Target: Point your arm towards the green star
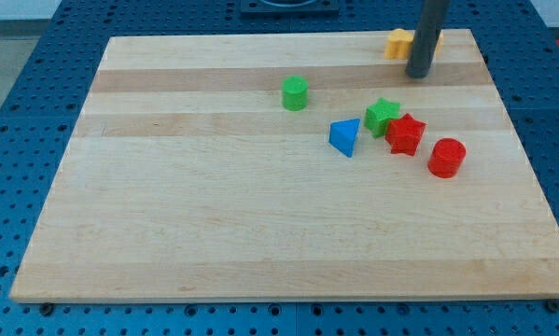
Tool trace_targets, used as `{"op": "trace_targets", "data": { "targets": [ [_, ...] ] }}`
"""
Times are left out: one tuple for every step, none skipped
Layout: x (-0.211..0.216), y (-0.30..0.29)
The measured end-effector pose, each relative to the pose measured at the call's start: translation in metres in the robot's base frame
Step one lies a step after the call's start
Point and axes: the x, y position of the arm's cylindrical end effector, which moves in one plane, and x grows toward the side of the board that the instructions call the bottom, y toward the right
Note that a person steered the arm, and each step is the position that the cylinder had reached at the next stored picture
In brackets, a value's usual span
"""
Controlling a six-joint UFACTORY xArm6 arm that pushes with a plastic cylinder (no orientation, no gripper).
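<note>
The green star (382,115) lies on the wooden board (214,215), right of centre, touching the red star (405,134) at its lower right. My tip (419,74) is near the board's top right edge, above and to the right of the green star, well apart from it. A yellow block (399,43) sits just left of the rod and is partly hidden by it.
A blue triangular block (345,137) lies just left of the green star. A green cylinder (295,93) stands further left and higher. A red cylinder (446,157) stands right of the red star. Blue perforated table surrounds the board.
</note>
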Motion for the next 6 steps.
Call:
{"op": "trace_targets", "data": {
  "targets": [
    [0.026,0.0],
    [0.054,0.0],
    [0.067,-0.001],
    [0.075,-0.007],
    [0.077,-0.017],
    [0.077,-0.039]
  ]
}}
